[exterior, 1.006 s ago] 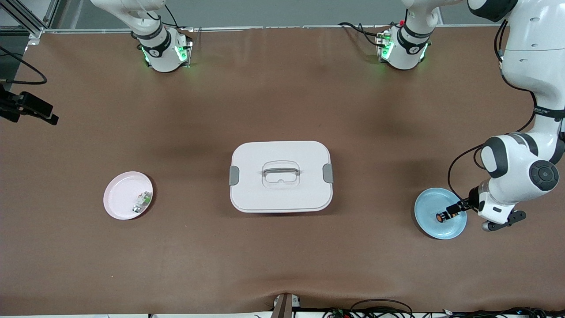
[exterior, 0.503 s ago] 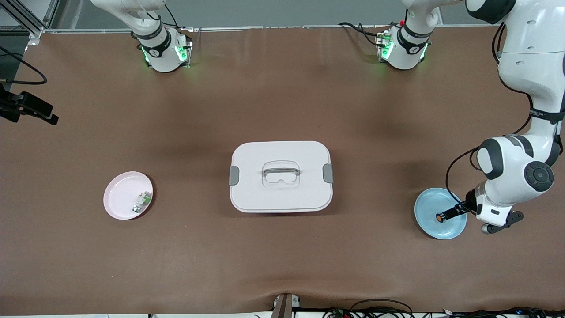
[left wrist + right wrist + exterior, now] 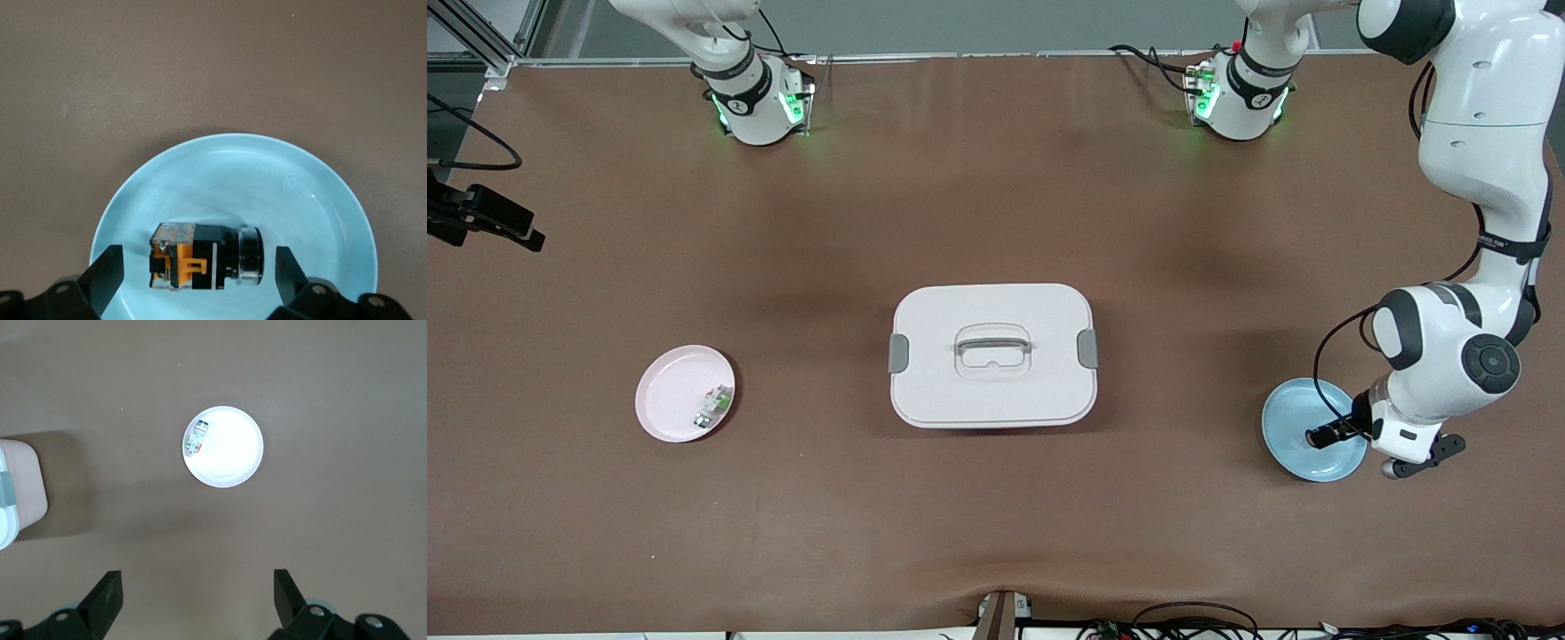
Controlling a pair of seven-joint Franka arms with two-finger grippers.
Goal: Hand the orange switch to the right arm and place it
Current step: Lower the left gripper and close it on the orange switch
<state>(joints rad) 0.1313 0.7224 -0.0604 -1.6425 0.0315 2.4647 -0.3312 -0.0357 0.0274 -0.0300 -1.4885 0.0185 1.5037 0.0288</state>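
Orange switch (image 3: 205,265) lies on its side in the blue plate (image 3: 293,193).

Left pincer (image 3: 197,270) is wide around it, not touching. Right pincer (image 3: 197,593) hangs wide over bare surface (image 3: 996,533), pink plate (image 3: 227,450) at its twelve o'clock.

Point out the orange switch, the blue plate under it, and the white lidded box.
Small black-and-orange push-button switch (image 3: 203,257): left wrist view, on its black mid-body.
Round light-blue plate (image 3: 293,180): left wrist view, on bare inner surface near the rim.
White rectangular lidded box (image 3: 934,387): front view, on bare lid.

Even overhead light, soft shadows (pink plate (image 3: 224,445) overexposed).
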